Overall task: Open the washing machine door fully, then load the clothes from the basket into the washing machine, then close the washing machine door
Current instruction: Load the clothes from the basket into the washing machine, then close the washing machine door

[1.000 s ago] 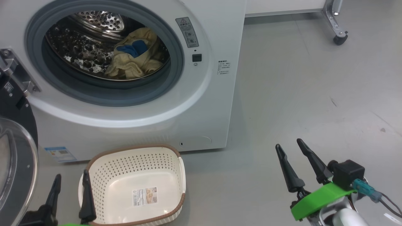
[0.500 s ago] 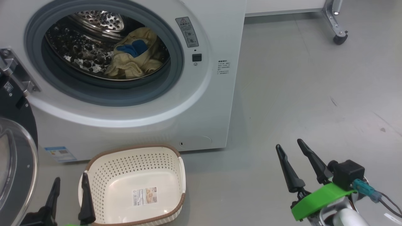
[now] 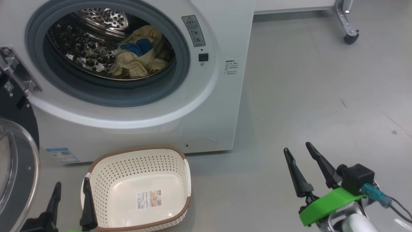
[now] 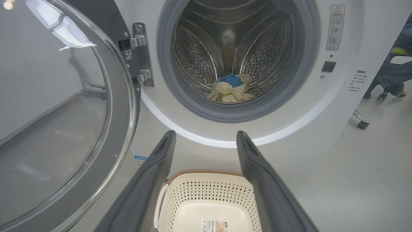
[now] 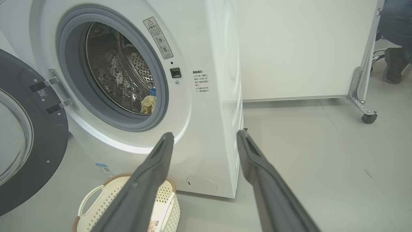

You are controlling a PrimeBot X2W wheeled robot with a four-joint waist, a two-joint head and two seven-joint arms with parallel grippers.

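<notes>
Clothes (image 3: 138, 59) lie in the washing machine (image 3: 206, 106) drum; the basket (image 3: 135, 151) sits empty on the floor nearby. Left hand (image 3: 72, 181) and right hand (image 3: 296, 147) gape, empty. Best next, I judge: push the washing machine door (image 3: 16, 109), open at left, by its rim until latched.

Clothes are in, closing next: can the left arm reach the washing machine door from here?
Probably yes: the washing machine door hangs open just left of the open left gripper, nothing between them.
</notes>
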